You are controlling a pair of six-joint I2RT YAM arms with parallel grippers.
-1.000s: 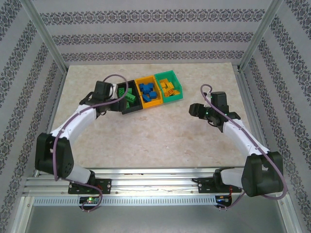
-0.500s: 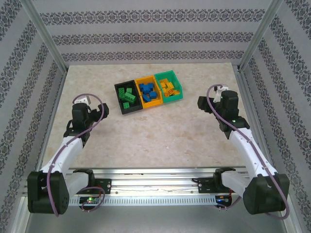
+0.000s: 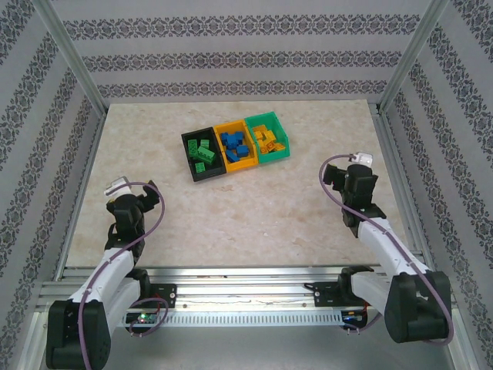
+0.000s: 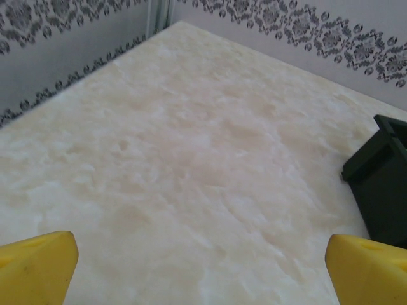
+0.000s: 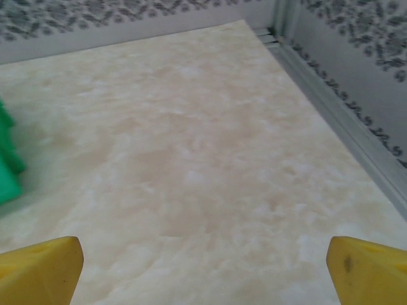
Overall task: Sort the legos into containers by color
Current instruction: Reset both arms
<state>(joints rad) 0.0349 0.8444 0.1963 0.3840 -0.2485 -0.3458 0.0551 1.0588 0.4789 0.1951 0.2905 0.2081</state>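
Observation:
Three joined containers stand at the table's back centre. The black bin (image 3: 209, 176) holds green legos (image 3: 203, 152), the orange-yellow bin (image 3: 242, 165) holds blue legos (image 3: 235, 144), and the green bin (image 3: 276, 155) holds orange-yellow legos (image 3: 266, 139). My left gripper (image 3: 129, 202) is drawn back to the near left, far from the bins. It is open, with bare table between its yellow fingertips (image 4: 35, 267); the black bin (image 4: 381, 184) shows at the right edge of its view. My right gripper (image 3: 333, 176) is at the right, also open and empty (image 5: 203, 273), with the green bin (image 5: 7, 171) at its left.
The marble-patterned table (image 3: 254, 208) is bounded by patterned walls and metal frame posts (image 3: 404, 58). A metal rail (image 5: 343, 121) runs along the table's right edge close to my right gripper.
The left arm has pulled back from the bins toward the near left corner; the right arm has moved further right. The right gripper's jaws have spread wider; the left arm left the black bin's side.

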